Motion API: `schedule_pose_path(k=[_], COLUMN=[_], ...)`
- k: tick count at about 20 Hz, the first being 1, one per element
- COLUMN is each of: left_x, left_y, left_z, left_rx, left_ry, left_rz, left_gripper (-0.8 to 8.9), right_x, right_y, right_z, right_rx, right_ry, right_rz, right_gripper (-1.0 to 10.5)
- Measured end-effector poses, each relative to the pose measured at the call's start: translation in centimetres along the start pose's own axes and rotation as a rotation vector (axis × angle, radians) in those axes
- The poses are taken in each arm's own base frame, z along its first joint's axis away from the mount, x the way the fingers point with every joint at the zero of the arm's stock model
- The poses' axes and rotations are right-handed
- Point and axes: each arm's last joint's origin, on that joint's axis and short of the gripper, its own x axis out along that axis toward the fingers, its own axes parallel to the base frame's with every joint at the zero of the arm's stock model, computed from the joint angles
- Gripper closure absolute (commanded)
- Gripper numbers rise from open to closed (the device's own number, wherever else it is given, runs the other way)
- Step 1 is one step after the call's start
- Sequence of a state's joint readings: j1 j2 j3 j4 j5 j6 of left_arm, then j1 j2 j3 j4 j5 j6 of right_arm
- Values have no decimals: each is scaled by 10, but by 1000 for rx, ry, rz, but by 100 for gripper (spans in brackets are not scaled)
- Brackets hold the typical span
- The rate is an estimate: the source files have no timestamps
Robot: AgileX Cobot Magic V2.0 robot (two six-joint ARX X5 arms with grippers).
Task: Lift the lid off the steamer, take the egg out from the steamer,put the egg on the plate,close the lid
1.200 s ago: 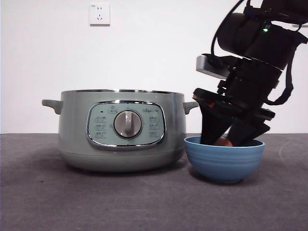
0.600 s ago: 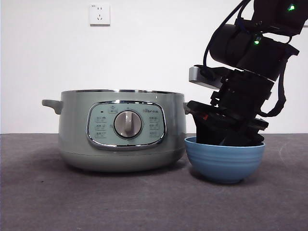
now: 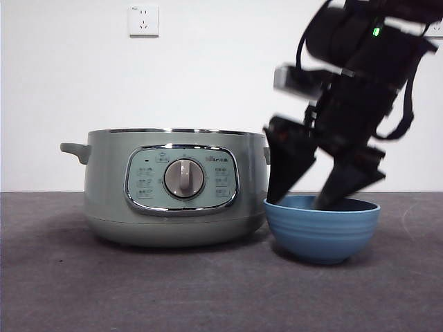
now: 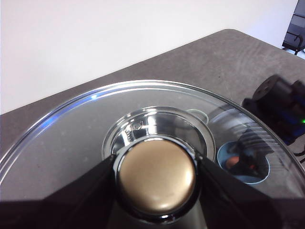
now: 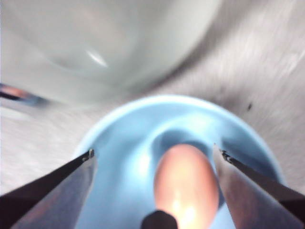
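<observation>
A blue bowl [image 3: 323, 229] sits on the grey table [image 3: 138, 290], nearest the front edge and touching the right side of the steamer [image 3: 173, 187]. A brown egg [image 5: 187, 183] lies in the bottom of the bowl. The right gripper [image 3: 322, 187] hangs over the bowl with its jaws spread wide apart, one on each side of the egg and clear of it, with their tips inside the bowl. The sage-green steamer stands beside it with its control panel and silver dial [image 3: 183, 178] facing front and no lid on top. The left gripper [image 4: 156, 179] holds the glass lid [image 4: 71, 138] in the air above the table, jaws pinching its knob [image 4: 156, 175]. Through the glass, the bowl and egg show far below. A white wall with a socket [image 3: 143, 20] stands behind the table.
</observation>
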State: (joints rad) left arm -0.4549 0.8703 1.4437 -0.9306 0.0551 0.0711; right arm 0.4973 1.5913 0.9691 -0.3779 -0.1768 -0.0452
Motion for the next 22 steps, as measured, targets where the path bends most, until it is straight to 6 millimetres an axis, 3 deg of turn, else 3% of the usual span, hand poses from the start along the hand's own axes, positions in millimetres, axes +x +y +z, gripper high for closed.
schedule_pose_path(k=[5, 11, 16, 22], left_x=[8, 37, 89, 175], left_y=[0, 1, 3, 3], left_z=[1, 7, 4, -36], left_rx=[-1, -4, -2, -1], left_ry=[21, 47, 19, 27], left_rz=[-2, -47, -86, -86], left_gripper=[822, 822, 822, 822], right_x=[-69, -161, -222, -254], right_y=[12, 30, 42, 49], right_z=[6, -15, -48, -80], right_rx=[-31, -63, -63, -27], right_ry=[-173, -394, -574, -654], right_rz=[-5, -14, -12, 4], right_gripper=[528, 528, 528, 528])
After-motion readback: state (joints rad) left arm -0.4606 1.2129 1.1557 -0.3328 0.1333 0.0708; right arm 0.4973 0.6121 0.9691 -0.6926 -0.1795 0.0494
